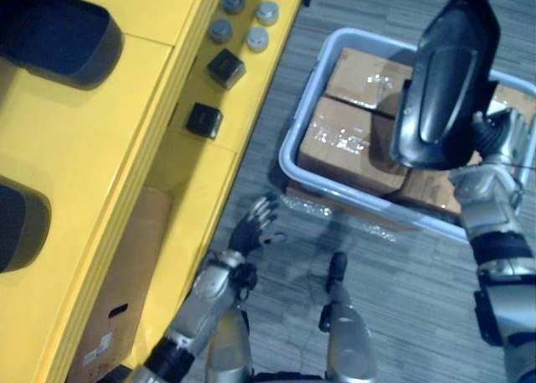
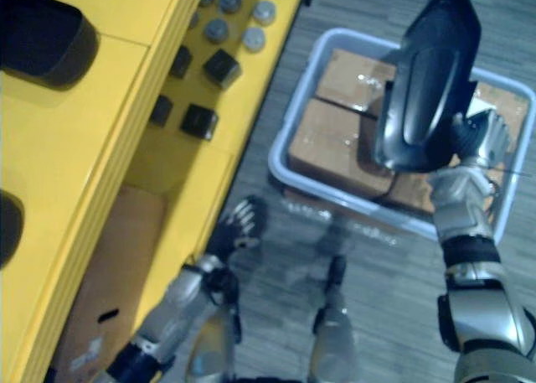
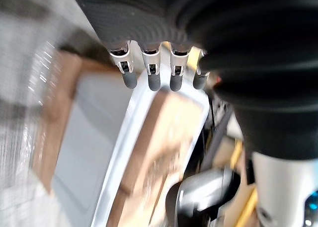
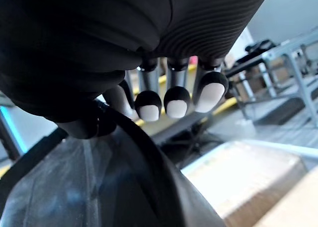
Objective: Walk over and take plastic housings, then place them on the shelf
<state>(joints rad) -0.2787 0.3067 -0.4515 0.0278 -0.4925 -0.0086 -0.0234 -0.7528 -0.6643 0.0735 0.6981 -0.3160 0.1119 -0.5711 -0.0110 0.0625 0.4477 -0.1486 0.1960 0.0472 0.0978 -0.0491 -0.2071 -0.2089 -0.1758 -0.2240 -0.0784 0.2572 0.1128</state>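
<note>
housing [image 1: 444,81] is gripped in the right hand's [image 1: 501,137] curled fingers, above a grey bin [image 1: 293,140] packed with cardboard boxes [image 1: 343,144]; left hand [image 1: 254,230] fingers loose, empty, beside the shelf [image 1: 84,148].

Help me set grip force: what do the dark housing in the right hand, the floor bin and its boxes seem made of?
Housing: likely moulded plastic, dark, semi-gloss; soft highlights run along its curves. Bin: pale grey-blue plastic, smooth, with rounded rim. Boxes: brown cardboard, matte; shiny patches suggest tape or film.
</note>
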